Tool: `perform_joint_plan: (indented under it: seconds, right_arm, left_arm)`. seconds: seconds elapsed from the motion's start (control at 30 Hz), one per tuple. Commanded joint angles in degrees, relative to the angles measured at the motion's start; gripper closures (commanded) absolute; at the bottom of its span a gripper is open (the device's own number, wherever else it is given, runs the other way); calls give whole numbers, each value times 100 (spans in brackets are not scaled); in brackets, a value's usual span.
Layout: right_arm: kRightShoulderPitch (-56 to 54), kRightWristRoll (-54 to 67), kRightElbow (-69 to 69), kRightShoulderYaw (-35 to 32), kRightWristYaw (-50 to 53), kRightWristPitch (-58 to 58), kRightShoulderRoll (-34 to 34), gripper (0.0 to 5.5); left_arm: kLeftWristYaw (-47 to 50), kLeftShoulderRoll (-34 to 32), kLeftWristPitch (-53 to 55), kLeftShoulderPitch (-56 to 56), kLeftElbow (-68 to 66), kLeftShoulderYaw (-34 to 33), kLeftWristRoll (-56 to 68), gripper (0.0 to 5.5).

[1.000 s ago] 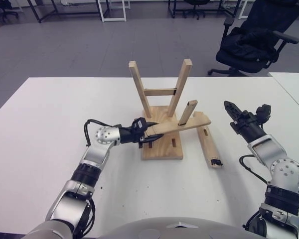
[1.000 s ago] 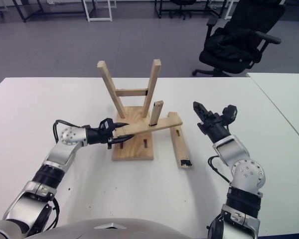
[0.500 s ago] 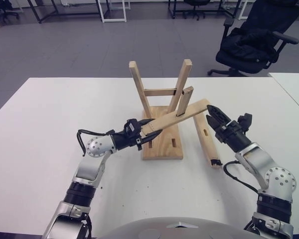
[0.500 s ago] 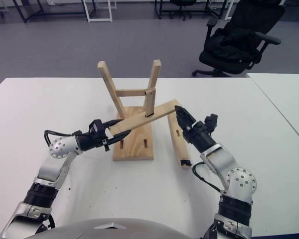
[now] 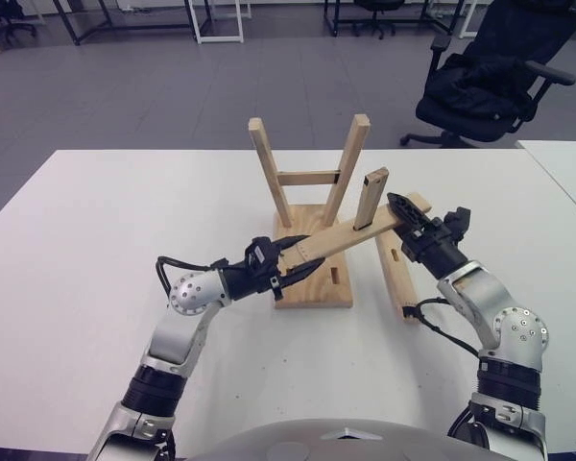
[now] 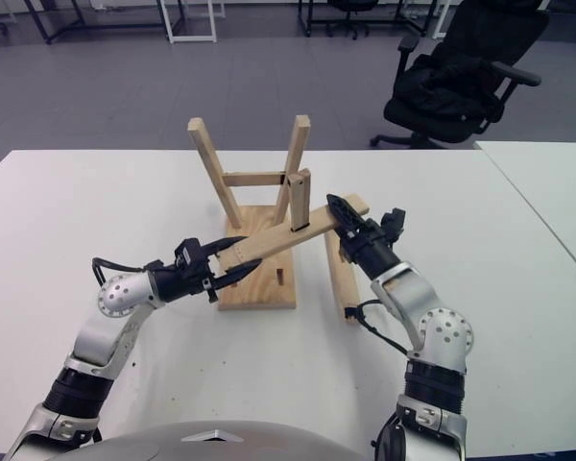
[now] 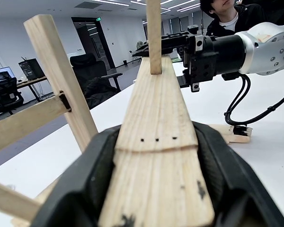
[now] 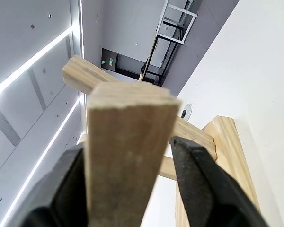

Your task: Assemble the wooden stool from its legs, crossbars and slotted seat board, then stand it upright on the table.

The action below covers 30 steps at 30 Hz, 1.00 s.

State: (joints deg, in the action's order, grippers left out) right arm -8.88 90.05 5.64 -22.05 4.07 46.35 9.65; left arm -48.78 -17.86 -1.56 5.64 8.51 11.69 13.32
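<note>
Counter [image 5: 96, 240]: white top; carries the seat board and the rest of the stool parts.
Office chair [image 5: 490, 67]: black, on the floor well behind the seat board and off to its right.
Seat board [image 5: 317, 290]: lies flat on the counter, slots facing up, mid-counter.
Upright legs [image 5: 269, 173]: two of them rise from the far half of the seat board and lean apart toward their tops.
Crossbar [image 5: 307, 178]: joins the two upright legs, well above the seat board.
Held leg [image 5: 341, 235]: long piece carried above the seat board, tilted. Its low end is over the board's left side and its high end is past the board's right edge. It crosses in front of the right upright leg; cannot tell whether they touch.
Spare leg [image 5: 396, 279]: flat on the counter just beside the seat board's right edge, running near to far.
Crossbar stub [image 5: 370, 197]: short piece standing up from the held leg about midway along it.
Left gripper [image 5: 302, 257]: clamped on the held leg's low end, a finger on each side of the wood, above the seat board's left side.
Right gripper [image 5: 405, 206]: clamped on the held leg's high end, up and to the right of the seat board.
</note>
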Motion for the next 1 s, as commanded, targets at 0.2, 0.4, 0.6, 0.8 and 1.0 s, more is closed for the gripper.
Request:
perform_joint_plan:
  seconds: [0.2, 0.4, 0.6, 0.8, 1.0]
  right_arm:
    - [-38, 372, 274, 35, 553, -193, -61, 427]
    - [162, 337, 476, 99, 633, -292, -8, 443]
    - [778, 296, 926, -437, 661, -650, 270, 447]
    - [1144, -605, 1608, -217, 635, -826, 465, 447]
    - [1133, -1493, 1905, 42, 602, -1141, 456, 447]
  left_arm:
    - [114, -110, 88, -71, 116, 73, -49, 346]
    - [102, -195, 211, -148, 169, 166, -25, 291]
    - [418, -162, 283, -393, 316, 84, -29, 167]
    - [1122, -289, 99, -1069, 411, -451, -308, 65]
    - [1804, -292, -94, -1483, 306, -859, -653, 39]
